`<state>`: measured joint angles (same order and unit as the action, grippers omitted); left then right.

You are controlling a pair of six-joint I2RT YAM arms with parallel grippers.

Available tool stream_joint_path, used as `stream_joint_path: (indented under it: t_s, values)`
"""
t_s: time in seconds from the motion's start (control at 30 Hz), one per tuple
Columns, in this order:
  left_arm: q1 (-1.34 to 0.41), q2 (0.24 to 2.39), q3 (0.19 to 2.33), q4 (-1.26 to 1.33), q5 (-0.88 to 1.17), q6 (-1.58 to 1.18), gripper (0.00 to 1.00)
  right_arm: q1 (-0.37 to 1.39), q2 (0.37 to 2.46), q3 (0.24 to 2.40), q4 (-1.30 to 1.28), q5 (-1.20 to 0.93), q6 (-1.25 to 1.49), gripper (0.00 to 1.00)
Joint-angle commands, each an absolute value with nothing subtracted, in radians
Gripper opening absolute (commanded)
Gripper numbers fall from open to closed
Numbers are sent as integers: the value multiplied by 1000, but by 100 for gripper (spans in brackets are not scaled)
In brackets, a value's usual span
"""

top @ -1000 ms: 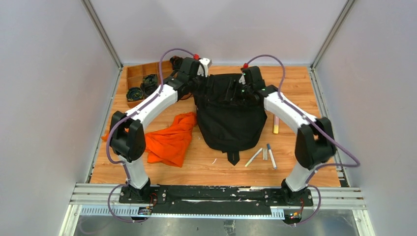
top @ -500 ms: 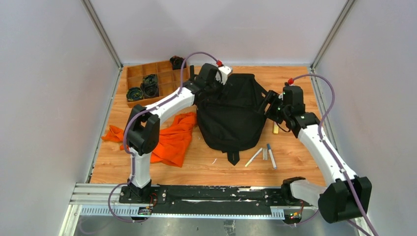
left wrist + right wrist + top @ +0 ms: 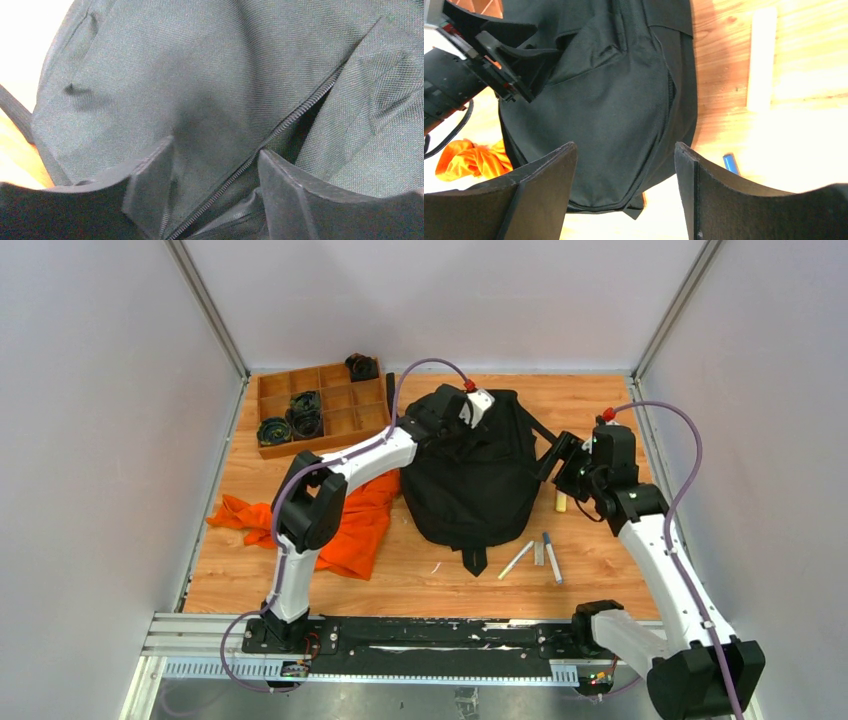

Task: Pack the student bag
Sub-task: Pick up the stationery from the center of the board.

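Beside student bag point(image 3: 470, 480) edge, right fingers point(image 3: 544, 200) spread

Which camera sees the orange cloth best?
The top view: the orange cloth lies spread beside the student bag, partly hidden by the left arm. The right wrist view catches only a corner; the left wrist view shows just a bit at its left edge, beside bag fabric.

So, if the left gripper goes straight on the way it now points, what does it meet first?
Most likely the student bag: its black fabric, near the zipper, fills the view between the open fingers.
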<state>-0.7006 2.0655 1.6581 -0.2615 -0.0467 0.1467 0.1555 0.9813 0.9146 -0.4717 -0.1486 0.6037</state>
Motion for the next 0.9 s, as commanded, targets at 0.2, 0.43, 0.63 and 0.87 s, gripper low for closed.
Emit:
stream_joint_path:
  t_s: [0.2,0.43,0.63,0.87]
  values:
    - [-712,2092,1716,-229,-189,110,36,102,1004,834,-482,-110,590,75]
    - [-712,2065,1788,-295,-215,74,0,99,1156,867,-456,-4,524,75]
    - [-712,2006,1779,-310,-157,66,0,92,1365,980,-476,126,430,74]
    - [-710,1999,1801,-349,-104,60,0,64,1634,1110,-519,127,363,75]
